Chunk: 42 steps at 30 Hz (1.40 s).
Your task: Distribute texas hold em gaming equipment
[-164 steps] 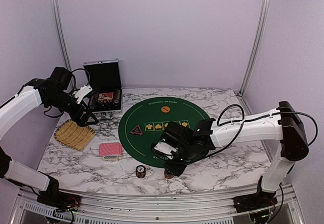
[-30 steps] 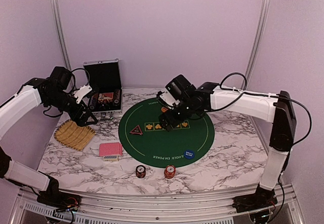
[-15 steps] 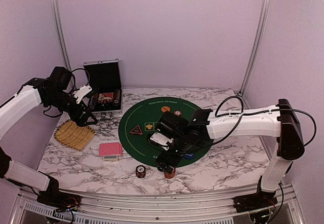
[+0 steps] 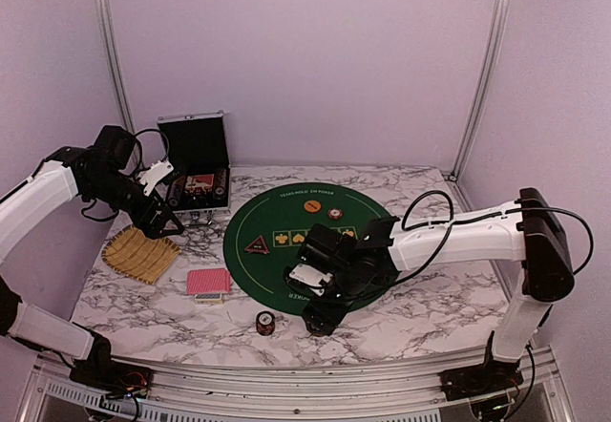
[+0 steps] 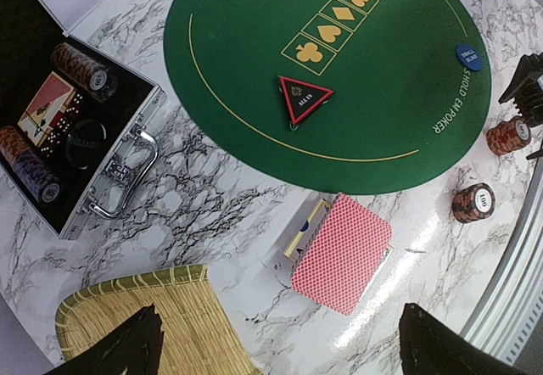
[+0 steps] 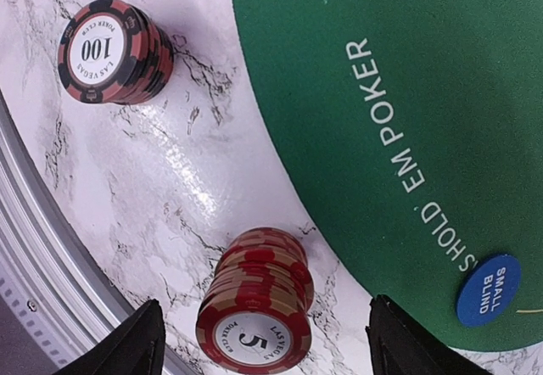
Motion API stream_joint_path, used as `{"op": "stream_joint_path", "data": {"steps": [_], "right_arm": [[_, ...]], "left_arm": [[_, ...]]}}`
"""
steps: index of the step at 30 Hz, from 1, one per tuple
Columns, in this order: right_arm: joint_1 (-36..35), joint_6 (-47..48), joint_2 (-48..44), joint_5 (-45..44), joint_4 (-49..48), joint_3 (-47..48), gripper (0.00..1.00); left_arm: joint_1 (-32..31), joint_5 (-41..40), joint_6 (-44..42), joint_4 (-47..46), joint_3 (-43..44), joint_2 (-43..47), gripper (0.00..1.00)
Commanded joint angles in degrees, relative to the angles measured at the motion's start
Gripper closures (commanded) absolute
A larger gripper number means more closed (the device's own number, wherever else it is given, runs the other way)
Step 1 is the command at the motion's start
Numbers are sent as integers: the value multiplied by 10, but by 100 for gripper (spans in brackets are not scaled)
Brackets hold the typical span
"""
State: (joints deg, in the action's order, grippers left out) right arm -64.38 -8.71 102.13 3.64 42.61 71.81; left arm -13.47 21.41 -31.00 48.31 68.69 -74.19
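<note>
Partway: blue disc [image 5: 467, 56], triangular marker [image 5: 305, 99] and chip stacks [image 6: 106, 51] lie out, chips [image 5: 81, 65] remain in the silver case [image 5: 127, 150]; left pincer [image 5: 280, 333] and right pincer [image 6: 263, 307] both released.

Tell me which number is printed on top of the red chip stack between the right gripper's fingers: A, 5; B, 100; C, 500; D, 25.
A: in the right wrist view, the red chip stack framed by the open right gripper reads 5; the darker stack farther off reads 100.
</note>
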Motion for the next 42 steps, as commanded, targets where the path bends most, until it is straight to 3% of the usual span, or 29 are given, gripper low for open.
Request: {"op": "stream_joint_path", "data": {"steps": [1,16,30,42], "right_arm": [[-3,-1,10,4,-18,0,21],[-3,0,20,5,-29,-7,31],[-3,2,12,6,-22,-2,64],[-4,9,4,17,15,44,70]], "left_arm": [[-2,4,-1,19,20,10,1],[-2,4,-2,19,22,8,1],[-2,6,-3,19,19,6,1],[-2,5,-2,18,18,7,1]]}}
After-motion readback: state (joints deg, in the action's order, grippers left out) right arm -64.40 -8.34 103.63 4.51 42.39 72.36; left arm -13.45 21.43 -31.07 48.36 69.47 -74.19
